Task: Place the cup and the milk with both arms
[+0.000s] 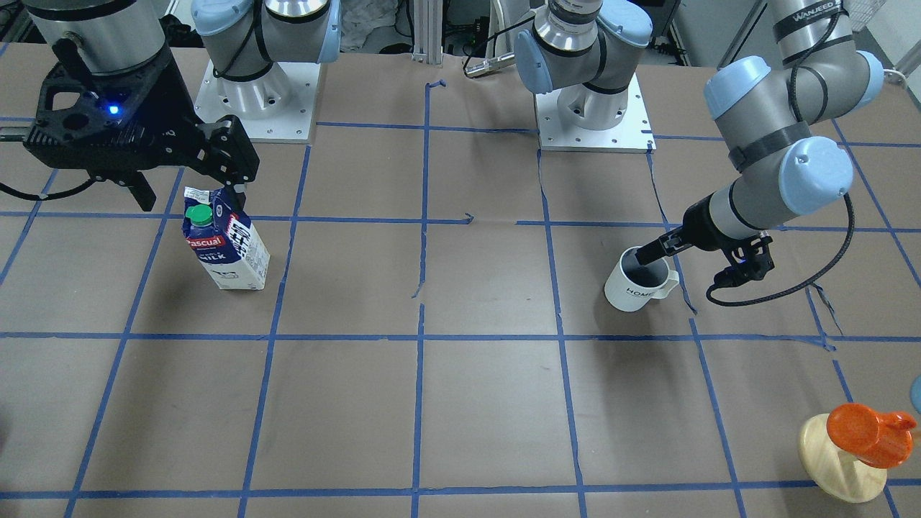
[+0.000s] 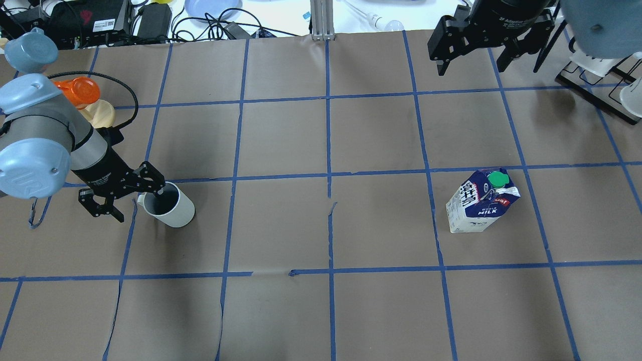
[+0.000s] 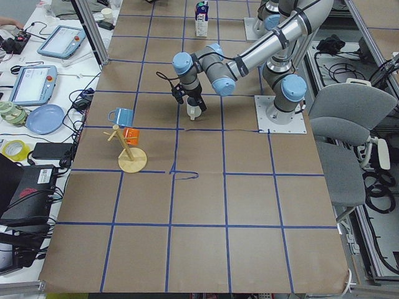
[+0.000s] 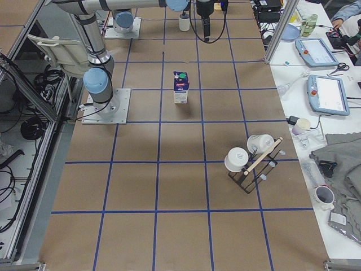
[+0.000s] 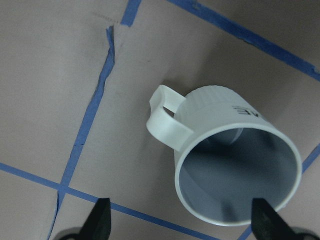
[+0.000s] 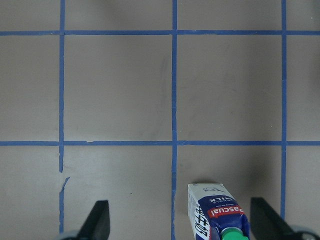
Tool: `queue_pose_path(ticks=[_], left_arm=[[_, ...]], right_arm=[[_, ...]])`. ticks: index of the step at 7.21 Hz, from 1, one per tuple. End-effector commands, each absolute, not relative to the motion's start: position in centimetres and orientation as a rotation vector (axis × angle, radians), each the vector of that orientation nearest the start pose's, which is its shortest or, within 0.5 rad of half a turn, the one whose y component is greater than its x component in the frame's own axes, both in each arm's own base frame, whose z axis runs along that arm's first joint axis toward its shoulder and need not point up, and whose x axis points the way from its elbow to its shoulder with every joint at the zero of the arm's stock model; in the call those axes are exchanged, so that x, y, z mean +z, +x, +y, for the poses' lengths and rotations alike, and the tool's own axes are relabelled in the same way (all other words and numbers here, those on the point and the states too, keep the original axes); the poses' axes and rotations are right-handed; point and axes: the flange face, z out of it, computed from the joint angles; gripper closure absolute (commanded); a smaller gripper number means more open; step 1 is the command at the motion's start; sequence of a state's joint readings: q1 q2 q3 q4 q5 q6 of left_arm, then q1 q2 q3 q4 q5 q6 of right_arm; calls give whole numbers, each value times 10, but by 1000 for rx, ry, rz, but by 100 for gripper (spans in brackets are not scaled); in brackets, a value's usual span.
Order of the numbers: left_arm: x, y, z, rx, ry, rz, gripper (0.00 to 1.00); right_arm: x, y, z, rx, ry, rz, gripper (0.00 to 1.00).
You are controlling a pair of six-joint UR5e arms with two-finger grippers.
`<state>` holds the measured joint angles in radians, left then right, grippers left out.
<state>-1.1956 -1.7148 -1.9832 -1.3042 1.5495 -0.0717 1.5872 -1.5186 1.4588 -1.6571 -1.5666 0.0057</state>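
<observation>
The cup [image 2: 170, 205] stands upright on the table at my left, with its grey inside showing; it also shows in the front view [image 1: 637, 284]. My left gripper [image 2: 135, 200] is open and tilted low beside it, its fingers at the rim. In the left wrist view the cup [image 5: 230, 165] lies beyond the open fingers [image 5: 100, 220]. The milk [image 2: 481, 203] stands upright at my right and shows in the front view too [image 1: 227, 248]. My right gripper [image 2: 471, 60] is open and empty, high above the table. The right wrist view shows the milk [image 6: 217, 212] below, between its fingers.
A wooden mug tree with an orange cup [image 1: 860, 439] stands at the table's far left corner, with a blue cup [image 2: 30, 50] by it. A black rack with white cups [image 4: 251, 161] stands at the far right. Blue tape lines grid the brown table [image 2: 326, 225].
</observation>
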Motion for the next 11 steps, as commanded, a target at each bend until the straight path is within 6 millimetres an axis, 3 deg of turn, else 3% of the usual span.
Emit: queue_pose_path(ticks=[1, 4, 5, 6, 7, 10, 11], left_arm=[[241, 46, -485, 465, -712, 3092, 0], [233, 46, -490, 458, -755, 3091, 0], [231, 46, -491, 465, -765, 3089, 22], [230, 44, -492, 470, -807, 3091, 66], [230, 44, -493, 466, -849, 3081, 100], [238, 40, -495, 447, -1033, 3047, 100], [258, 36, -509, 372, -1066, 3047, 100]], right_arm=[[526, 143, -525, -230, -8, 3120, 0], [526, 144, -524, -229, -7, 3115, 0], [526, 144, -524, -230, -6, 3117, 0], [524, 144, -525, -225, -6, 3117, 0], [524, 145, -525, -222, -6, 3116, 0], [524, 147, -525, -232, -16, 3097, 0], [523, 147, -526, -227, -14, 3096, 0]])
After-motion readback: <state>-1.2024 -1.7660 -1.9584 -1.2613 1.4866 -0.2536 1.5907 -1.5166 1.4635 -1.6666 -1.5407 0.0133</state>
